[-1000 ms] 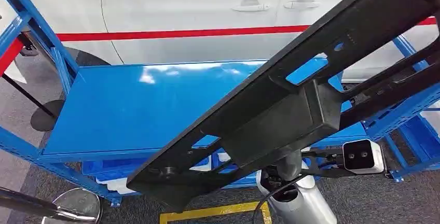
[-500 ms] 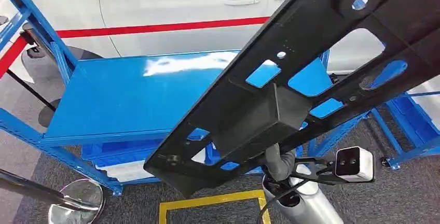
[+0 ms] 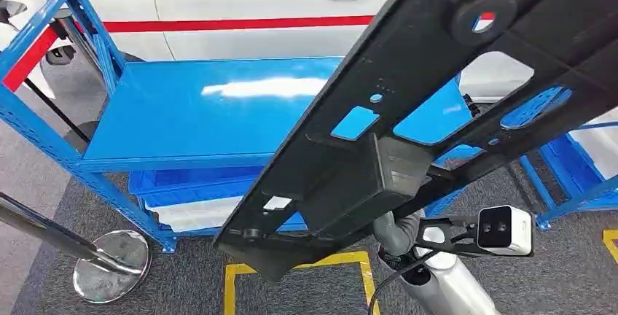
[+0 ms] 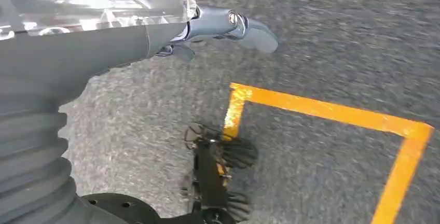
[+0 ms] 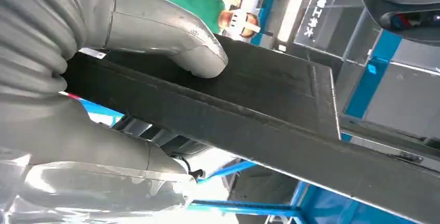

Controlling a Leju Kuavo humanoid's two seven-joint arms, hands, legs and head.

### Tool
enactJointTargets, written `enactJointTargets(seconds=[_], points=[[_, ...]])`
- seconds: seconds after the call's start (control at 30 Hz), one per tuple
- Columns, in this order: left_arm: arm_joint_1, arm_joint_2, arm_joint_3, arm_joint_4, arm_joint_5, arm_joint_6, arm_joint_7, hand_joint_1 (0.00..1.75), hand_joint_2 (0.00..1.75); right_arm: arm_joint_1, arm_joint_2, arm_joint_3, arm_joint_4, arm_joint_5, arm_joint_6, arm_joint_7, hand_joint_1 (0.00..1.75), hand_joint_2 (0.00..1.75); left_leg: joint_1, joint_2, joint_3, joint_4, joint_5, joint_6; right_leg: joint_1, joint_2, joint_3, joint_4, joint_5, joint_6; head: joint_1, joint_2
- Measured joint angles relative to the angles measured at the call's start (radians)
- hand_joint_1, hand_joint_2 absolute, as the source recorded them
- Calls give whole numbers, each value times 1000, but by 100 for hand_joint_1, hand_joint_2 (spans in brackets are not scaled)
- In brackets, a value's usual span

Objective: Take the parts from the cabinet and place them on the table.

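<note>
Overhead, right hand gripping black part, above blue shelf edge

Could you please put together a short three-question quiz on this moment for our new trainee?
1. True or false: the right hand grips the long black plastic part.
2. What lies on the top shelf of the blue metal rack ahead?
A. A box
B. Nothing visible on its bare surface
C. A second black part
3. Fill in: the left hand hangs over grey carpet marked with ______ tape.

Key:
1. True; in the right wrist view the thumb presses on the part's face.
2. B.
3. Yellow.
</note>
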Motion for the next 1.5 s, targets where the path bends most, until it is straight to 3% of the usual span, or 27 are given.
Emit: enactJointTargets(seconds=[0.03,0.1,0.17,0.2,0.23,0.33,0.37,0.43,0.63,0.67,0.73,0.77,0.8,0.9,0.93,0.97,1.03,1.07,1.13,1.2,1.23,1.27,1.3,1.4,1.43,1.47,1.5], points=[[1,-2,0,0,0,3,2,0,175,0,-7,2,0,-3,-1,0,175,175,1,0,-17,3,11,-2,-4,0,-9,57,-9,5,0,0],[4,-5,0,0,0,5,4,0,175,-1,-20,3,0,-8,-2,0,175,175,4,0,-47,11,28,-8,-13,0,33,42,47,13,0,0],[5,-9,0,0,0,5,5,0,175,-4,-27,3,0,-10,-2,0,175,175,8,-1,-76,26,41,-18,-22,0,151,-118,107,20,0,0],[5,-9,0,0,0,5,5,0,175,-7,-28,4,-2,-11,-2,0,175,175,8,-1,-86,35,46,-25,-26,2,207,-206,80,22,0,0],[5,-9,0,0,0,7,5,0,175,-8,-30,5,-5,-13,-2,0,175,175,6,-4,-95,42,52,-33,-14,9,232,-248,63,9,-1,0],[7,-9,0,0,12,8,10,0,175,-11,-39,6,-6,-21,-3,0,175,175,6,-5,-96,32,77,-55,-8,10,211,-238,77,-15,-1,0],[10,-9,1,0,17,10,16,0,175,-11,-42,6,-6,-23,1,0,175,175,9,-7,-102,33,81,-61,-16,7,203,-246,90,-27,-1,0],[11,-9,3,0,22,10,27,0,175,-15,-46,6,-5,-28,6,0,175,175,12,-6,-126,82,0,-64,-15,1,182,-245,110,-44,-1,0],[11,-9,4,0,23,10,28,0,175,-16,-47,6,-5,-29,7,0,175,175,12,-6,-130,96,-17,-64,-15,1,179,-245,113,-46,-1,0],[12,-10,5,0,24,10,33,0,175,-19,-50,6,-5,-34,15,0,175,175,13,-6,-156,188,-97,-66,-12,1,160,-245,128,-49,-1,0],[11,-7,6,0,29,6,35,0,175,-29,-57,6,1,-51,30,0,175,175,12,-6,-184,348,-157,-69,-4,0,121,-242,157,-52,-1,0],[11,3,7,0,34,-11,34,0,175,-48,-65,5,5,-73,36,0,175,175,9,-6,-93,285,-60,-55,5,0,77,-239,189,-50,-1,0],[4,24,13,-8,46,-15,25,0,175,-62,-68,0,0,-84,21,0,175,175,-6,-4,106,7,-104,-31,9,-5,62,-237,221,-35,-1,0],[7,35,24,-12,53,-11,24,0,175,-69,-68,1,-6,-88,0,0,175,175,-10,-5,88,-5,-74,-15,5,-8,59,-247,250,-15,-1,0],[8,35,24,-12,53,-9,25,0,175,-69,-68,1,-6,-88,-2,1,175,175,-5,5,80,-11,-58,-10,-1,-2,50,-236,224,-11,-1,0],[8,37,25,-13,53,-8,25,0,175,-70,-68,1,-6,-85,-3,1,175,175,-4,5,64,-11,-43,2,-1,-1,34,-197,159,-8,-1,0],[8,37,26,-13,51,-8,28,0,175,-68,-71,1,-6,-76,-4,0,175,175,-5,5,31,-10,-17,2,-7,0,-4,-52,38,1,-1,0],[9,37,26,-13,46,-8,34,0,175,-66,-72,1,-6,-67,-4,0,175,175,-5,5,11,-8,-3,1,-9,0,-20,27,10,7,-1,0],[8,35,26,-13,46,-9,44,0,175,-60,-74,0,-6,-60,6,0,175,175,-3,5,-24,-1,18,-3,-13,-1,-4,71,51,12,-1,0],[8,27,26,-13,48,-7,45,0,175,-59,-74,-3,-3,-51,28,0,175,175,0,5,-59,13,34,-11,-18,-1,92,-42,125,15,-1,0],[7,24,26,-13,52,-5,43,0,175,-59,-74,-8,-3,-47,43,0,175,175,0,5,-72,23,40,-16,-20,-1,164,-139,126,15,-1,0],[7,23,27,-13,53,-3,42,0,175,-59,-74,-13,-3,-45,55,0,175,175,-3,4,-84,31,45,-23,-16,0,217,-224,77,10,-1,0],[7,20,28,-13,53,-1,42,0,175,-55,-74,-19,-4,-45,62,0,175,175,-2,3,-85,35,50,-28,-10,5,229,-249,69,-3,-2,0],[9,15,31,-13,55,3,40,0,175,-47,-75,-32,-3,-44,81,0,175,175,-3,2,-90,24,81,-51,-8,4,207,-248,93,-30,-2,0],[8,15,33,-13,56,4,42,0,175,-47,-75,-35,-3,-45,92,0,175,175,5,1,-98,35,63,-54,-13,-3,199,-253,107,-40,-2,0],[9,14,35,-13,58,6,43,0,175,-45,-75,-38,-3,-44,98,0,175,175,3,0,-114,63,16,-55,-12,-2,186,-253,118,-48,-2,0],[9,11,39,-13,66,9,43,0,175,-42,-75,-42,-3,-47,115,0,175,175,5,0,-137,136,-58,-58,-11,-3,169,-253,131,-52,-2,0]])
